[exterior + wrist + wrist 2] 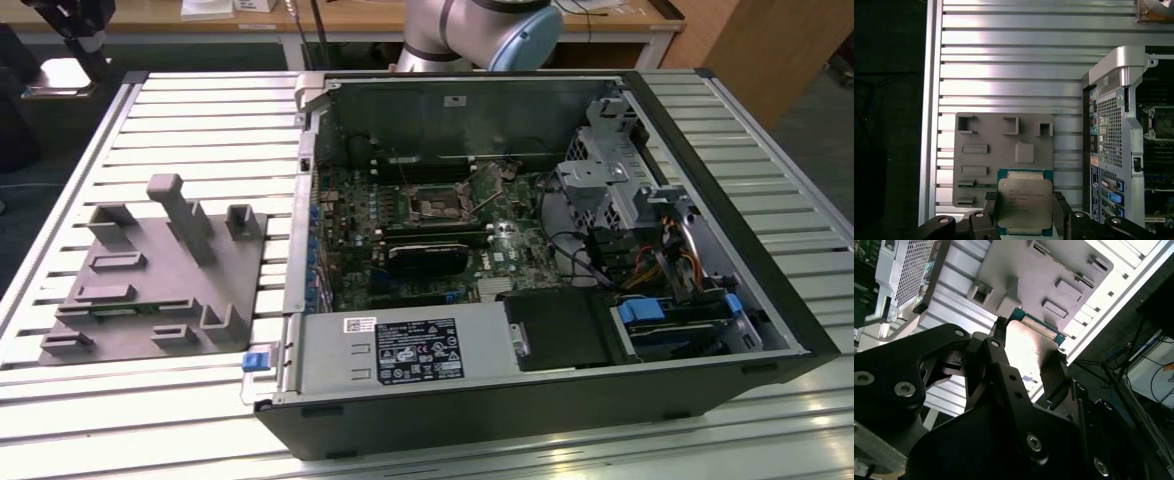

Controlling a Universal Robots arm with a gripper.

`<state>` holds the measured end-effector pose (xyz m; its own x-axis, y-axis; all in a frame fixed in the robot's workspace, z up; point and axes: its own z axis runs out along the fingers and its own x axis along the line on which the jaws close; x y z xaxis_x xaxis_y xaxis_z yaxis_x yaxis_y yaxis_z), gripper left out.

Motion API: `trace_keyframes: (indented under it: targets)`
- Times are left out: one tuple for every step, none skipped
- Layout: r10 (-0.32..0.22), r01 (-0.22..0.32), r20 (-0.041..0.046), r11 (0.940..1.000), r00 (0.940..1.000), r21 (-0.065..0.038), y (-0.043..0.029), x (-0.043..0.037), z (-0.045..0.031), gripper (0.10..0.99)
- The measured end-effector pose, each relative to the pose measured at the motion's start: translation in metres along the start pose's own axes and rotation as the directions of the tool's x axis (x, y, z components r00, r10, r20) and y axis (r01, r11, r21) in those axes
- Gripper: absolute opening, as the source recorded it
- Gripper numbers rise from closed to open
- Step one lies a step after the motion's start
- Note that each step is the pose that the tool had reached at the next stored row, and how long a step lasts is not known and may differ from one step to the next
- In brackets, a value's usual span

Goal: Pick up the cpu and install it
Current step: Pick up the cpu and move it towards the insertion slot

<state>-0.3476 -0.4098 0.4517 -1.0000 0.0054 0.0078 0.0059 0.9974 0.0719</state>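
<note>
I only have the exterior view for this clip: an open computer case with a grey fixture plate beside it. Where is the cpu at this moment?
Observer: In the first wrist view, the cpu is clamped in the tool, with a finger on each of two opposite edges.
Operator: Is it resting on the plate or raised off it?
Observer: It appears raised. It hangs in front of the grey fixture plate and overlaps one edge of it.
Operator: Which face is towards that camera?
Observer: The silver metal lid, with a green rim showing around it.
</note>
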Motion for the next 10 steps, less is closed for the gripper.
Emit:
trace_keyframes:
  targets:
    - [0.0,0.0,0.0001,1.0,1.0,0.0,0.0,-0.0007,0.0,0.525]
    - [0.0,0.0,0.0,1.0,1.0,0.0,0.0,-0.0015,0.0,0.525]
    - [0.0,0.0,0.0,1.0,1.0,0.0,0.0,-0.0022,0.0,0.525]
    - [0.0,0.0,0.0,1.0,1.0,0.0,0.0,-0.003,0.0,0.525]
    - [0.0,0.0,0.0,1.0,1.0,0.0,0.0,-0.0037,0.0,0.525]
    - [0.0,0.0,0.0,1.0,1.0,0.0,0.0,-0.0044,0.0,0.525]
    - [0.0,0.0,0.0,1.0,1.0,0.0,0.0,-0.0051,0.0,0.525]
    - [0.0,0.0,0.0,1.0,1.0,0.0,0.0,-0.0058,0.0,0.525]
    - [0.0,0.0,-0.0001,1.0,1.0,0.0,0.0,-0.0065,0.0,0.525]
    - [0.0,0.0,-0.0001,1.0,1.0,0.0,0.0001,-0.0073,0.0,0.525]
